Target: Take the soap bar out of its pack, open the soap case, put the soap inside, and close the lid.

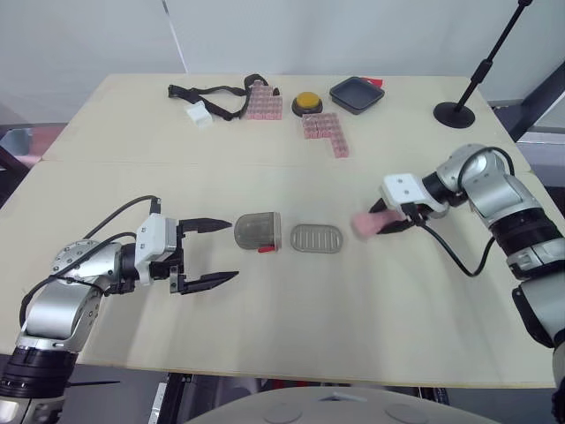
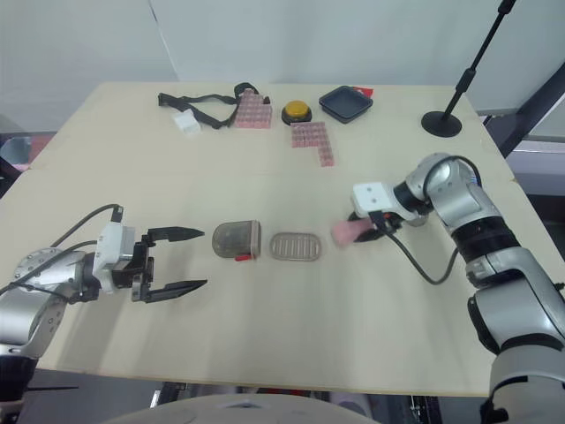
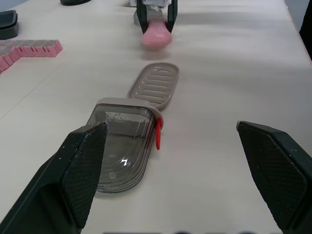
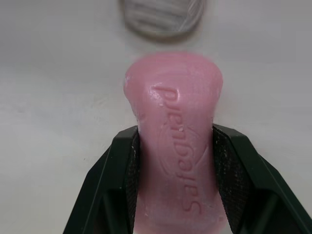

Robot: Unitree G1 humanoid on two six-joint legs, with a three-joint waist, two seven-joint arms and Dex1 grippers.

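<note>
Seen from the head, the right gripper (image 1: 378,223) clenched the pink soap bar (image 1: 362,224) just beside the open case tray (image 1: 316,238) on the desk (image 1: 291,336). The left gripper (image 1: 233,250) hung released by the lid (image 1: 257,230). From the left wrist, the tray lay bare. From the right wrist, the fingers (image 4: 117,180) pinched the bar's waist; setting it down flat and centred seemed wise.

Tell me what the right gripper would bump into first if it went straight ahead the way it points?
Probably the ridged soap case tray. The right gripper points straight at it, and the pink soap it holds would touch first. Height is hard to judge, so it might pass over.
</note>
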